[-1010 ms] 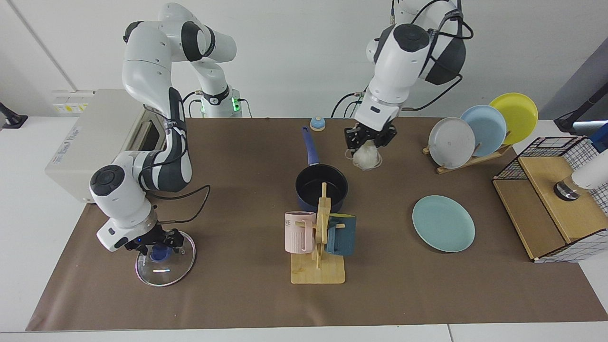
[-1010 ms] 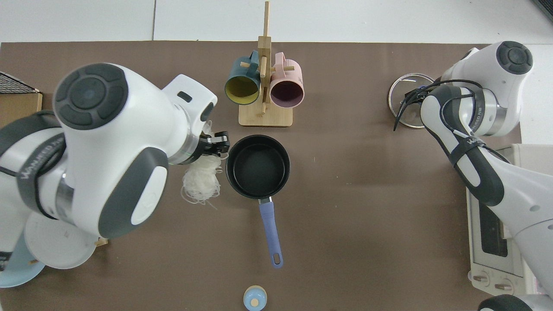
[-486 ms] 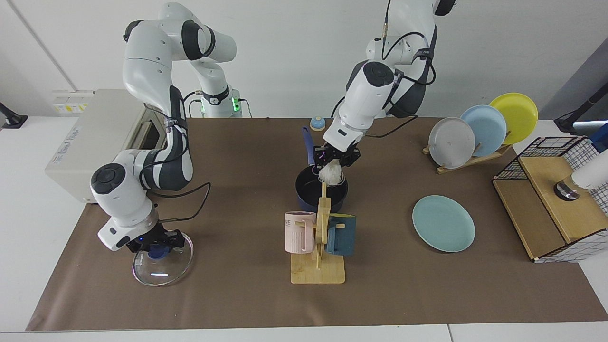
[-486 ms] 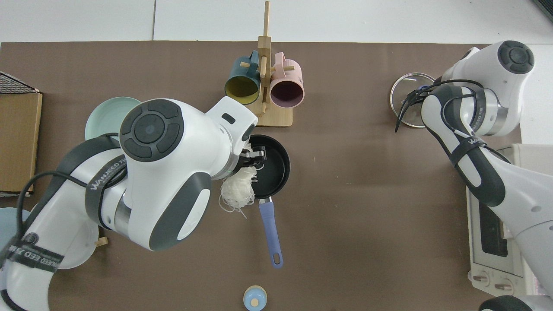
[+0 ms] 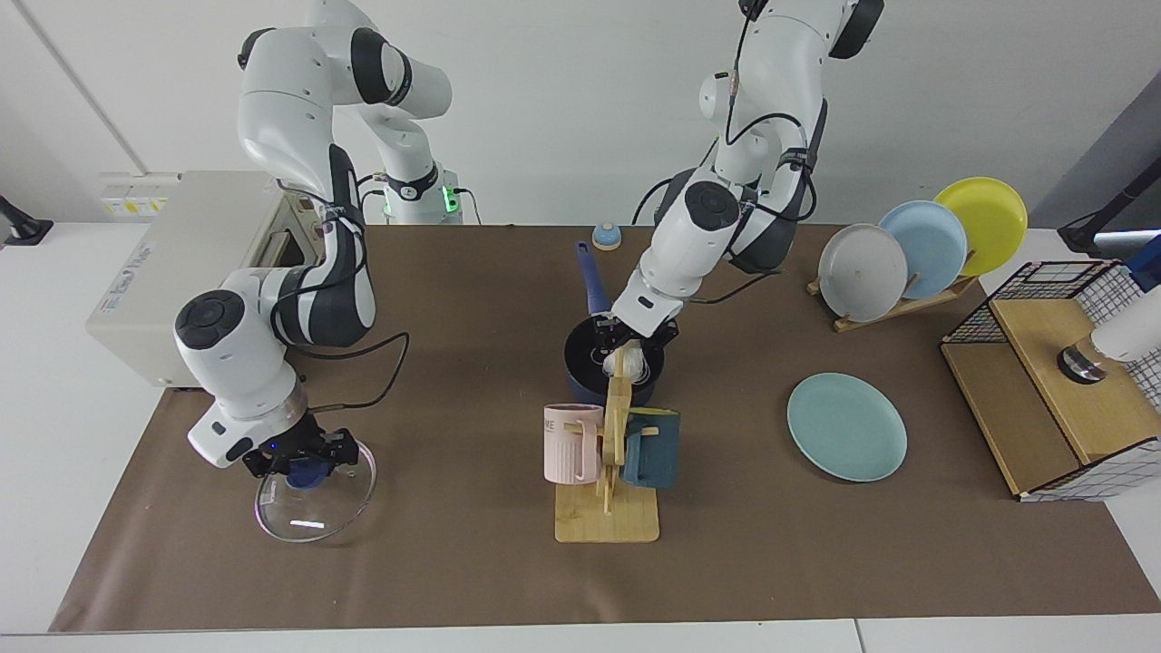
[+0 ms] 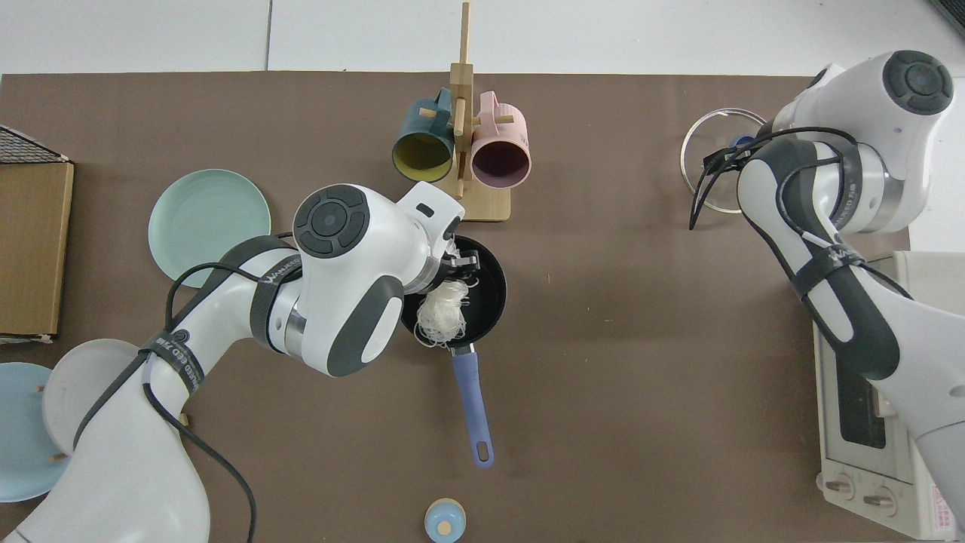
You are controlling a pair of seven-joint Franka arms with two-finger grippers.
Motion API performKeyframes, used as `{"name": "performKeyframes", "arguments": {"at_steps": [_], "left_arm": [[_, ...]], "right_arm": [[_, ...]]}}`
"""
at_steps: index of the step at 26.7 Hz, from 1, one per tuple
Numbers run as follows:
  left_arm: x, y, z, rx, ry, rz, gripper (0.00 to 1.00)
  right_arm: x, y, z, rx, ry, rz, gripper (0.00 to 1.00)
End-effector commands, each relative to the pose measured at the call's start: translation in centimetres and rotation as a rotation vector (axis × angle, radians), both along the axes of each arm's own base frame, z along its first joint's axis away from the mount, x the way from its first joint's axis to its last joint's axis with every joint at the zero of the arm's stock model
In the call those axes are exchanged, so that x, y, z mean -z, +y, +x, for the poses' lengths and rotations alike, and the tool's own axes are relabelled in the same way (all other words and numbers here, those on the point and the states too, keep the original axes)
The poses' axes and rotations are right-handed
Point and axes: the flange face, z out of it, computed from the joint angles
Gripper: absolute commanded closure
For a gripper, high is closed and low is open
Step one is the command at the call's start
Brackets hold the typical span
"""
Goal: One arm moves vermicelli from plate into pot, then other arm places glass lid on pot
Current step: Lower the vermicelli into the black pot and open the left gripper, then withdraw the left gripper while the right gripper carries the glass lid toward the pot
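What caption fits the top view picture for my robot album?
The left gripper lowers vermicelli into the pot; the right gripper lifts the glass lid.

- A robotics lab dressed as a kitchen, not a real home kitchen.
- Two white Franka arms (image 5: 299, 181) are fixed at the 12 o'clock edge of a plain white table (image 5: 54, 435), with bare white walls behind.
- A brown paper sheet (image 5: 453, 562) covers the work area in place of a worktop.
- Kitchen props sit on it: a mug tree (image 5: 609, 472) near the centre, a rack of upright plates (image 5: 916, 249) at 2 o'clock, a toaster oven (image 5: 172, 263) at 10 o'clock.
- Cables (image 5: 363, 363) trail over the sheet.
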Motion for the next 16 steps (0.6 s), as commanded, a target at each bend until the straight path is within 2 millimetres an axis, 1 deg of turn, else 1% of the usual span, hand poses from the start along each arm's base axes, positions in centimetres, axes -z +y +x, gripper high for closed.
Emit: {"name": "performKeyframes", "arguments": {"at_steps": [1,2,3,5,7,10,11,12,13,14,15,16], "left_arm": [[1.4,-0.5,-1.0,-0.003,-0.041,0.0,1.0],[1.4,-0.5,-1.0,-0.004,-0.041,0.0,1.0],[1.5,-0.5,-1.0,-0.004,-0.04,-0.001,1.0],[2.0,-0.5,-1.0,-0.004,-0.033,0.001,1.0],[2.6,-0.4,-1.1,-0.001,-0.024,0.003,1.0],[3.0,-0.3,-1.5,-0.003,-0.014,0.01,1.0],[2.9,-0.3,-1.4,-0.005,-0.015,0.01,0.96],[3.0,-0.3,-1.3,-0.005,-0.015,0.009,0.78],[2.9,-0.3,-1.3,-0.005,-0.016,0.008,0.53],[2.9,-0.3,-1.3,-0.004,-0.016,0.009,0.22],[2.9,-0.3,-1.3,-0.006,-0.012,0.01,0.0],[2.9,-0.3,-1.3,-0.01,-0.008,0.012,0.0]], "right_arm": [[-3.8,0.0,-1.8,-0.028,0.032,0.007,0.94],[-4.3,0.0,-2.1,-0.029,0.037,0.007,0.94],[-5.0,0.5,-2.4,-0.036,0.043,0.007,0.94],[-5.7,0.9,-3.1,-0.041,0.059,0.012,0.94],[-6.5,1.0,-4.5,-0.044,0.071,0.019,0.94],[-7.0,1.2,-6.8,-0.038,0.085,0.023,0.94],[-7.0,1.3,-7.4,-0.036,0.091,0.025,0.94],[-7.1,1.6,-8.1,-0.033,0.097,0.027,0.94],[-7.4,1.7,-8.7,-0.031,0.099,0.029,0.94],[-7.3,1.9,-9.4,-0.032,0.106,0.029,0.94],[-7.2,2.2,-10.1,-0.036,0.111,0.032,0.94],[-7.2,2.4,-10.8,-0.032,0.114,0.043,0.94]]}}
